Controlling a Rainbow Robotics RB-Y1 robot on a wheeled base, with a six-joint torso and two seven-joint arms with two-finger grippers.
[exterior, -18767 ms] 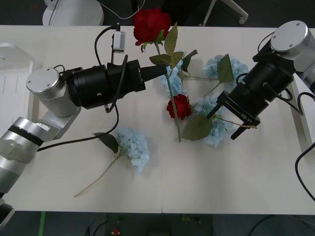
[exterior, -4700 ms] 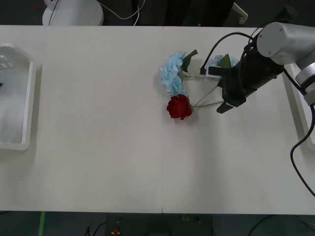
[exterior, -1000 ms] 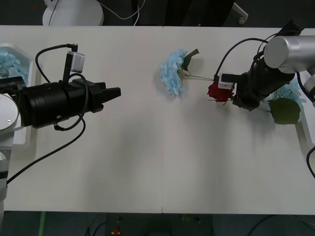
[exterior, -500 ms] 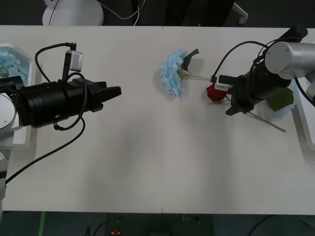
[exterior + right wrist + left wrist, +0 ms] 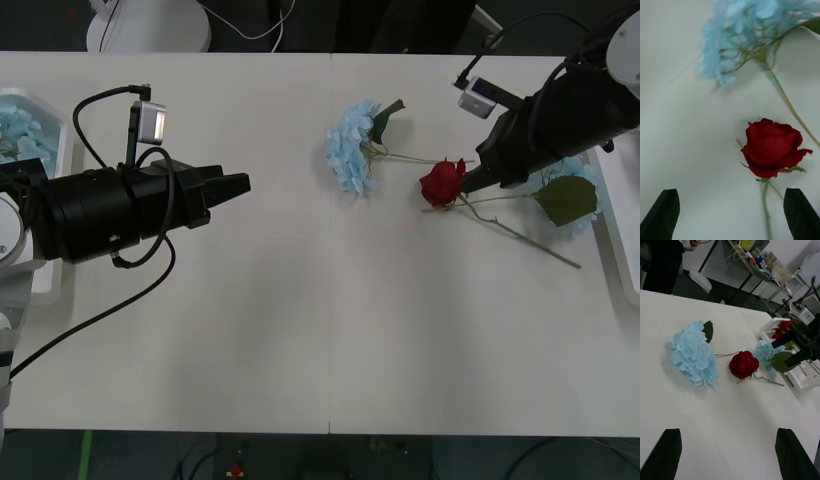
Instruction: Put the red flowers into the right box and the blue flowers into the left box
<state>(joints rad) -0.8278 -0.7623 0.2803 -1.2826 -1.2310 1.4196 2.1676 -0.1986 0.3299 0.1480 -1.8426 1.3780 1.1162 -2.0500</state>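
Note:
One red flower (image 5: 440, 185) lies on the table, its stem running toward the right box (image 5: 614, 250). My right gripper (image 5: 472, 180) hovers just above and right of the bloom, open, with the red flower (image 5: 771, 148) ahead of its fingertips (image 5: 663, 210). A blue flower (image 5: 350, 150) lies left of it, and another blue flower (image 5: 578, 190) with a broad leaf rests by the right box. My left gripper (image 5: 235, 185) hangs open over the table's left half. The left box (image 5: 45, 282) holds blue flowers (image 5: 18, 120). The right box (image 5: 801, 377) holds red flowers (image 5: 780, 332).
My right arm (image 5: 805, 337) reaches over the far blue flower (image 5: 765, 350) and its leaf (image 5: 780, 362). The near blue flower (image 5: 694, 356) and the red flower (image 5: 743, 363) lie ahead of my left gripper (image 5: 728, 455). Bare tabletop spreads across the middle and front.
My right gripper has let go of the red flower, which now lies on the table, and has drawn back up and to the right. The left arm has moved back to the left and opened its gripper.

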